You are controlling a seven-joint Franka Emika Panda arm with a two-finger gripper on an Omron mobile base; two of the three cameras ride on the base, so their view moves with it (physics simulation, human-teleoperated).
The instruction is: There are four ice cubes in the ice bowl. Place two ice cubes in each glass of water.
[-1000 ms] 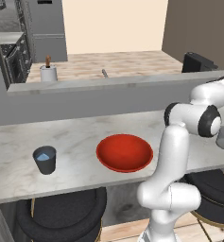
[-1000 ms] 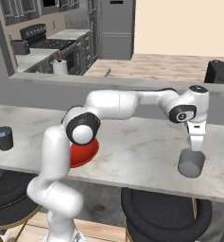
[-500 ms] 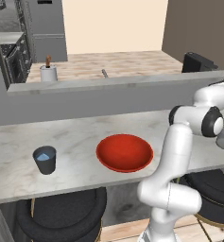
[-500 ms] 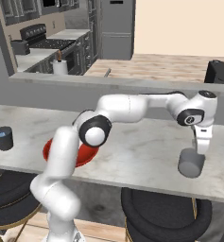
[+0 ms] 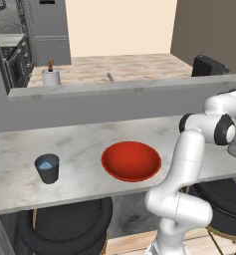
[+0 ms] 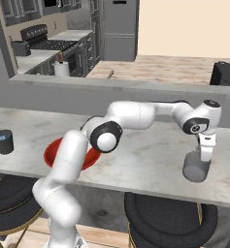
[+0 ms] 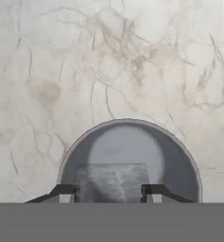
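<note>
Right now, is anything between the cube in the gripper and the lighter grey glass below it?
Nothing visible. In the hand view the ice cube sits between the fingertips, directly over the open mouth of the lighter grey glass. In the right base view the gripper hangs just above the glass.

a home kitchen: marble counter (image 5: 89, 144), stove (image 6: 41, 45), fridge (image 6: 119, 29), bar stools (image 6: 170, 220).
</note>
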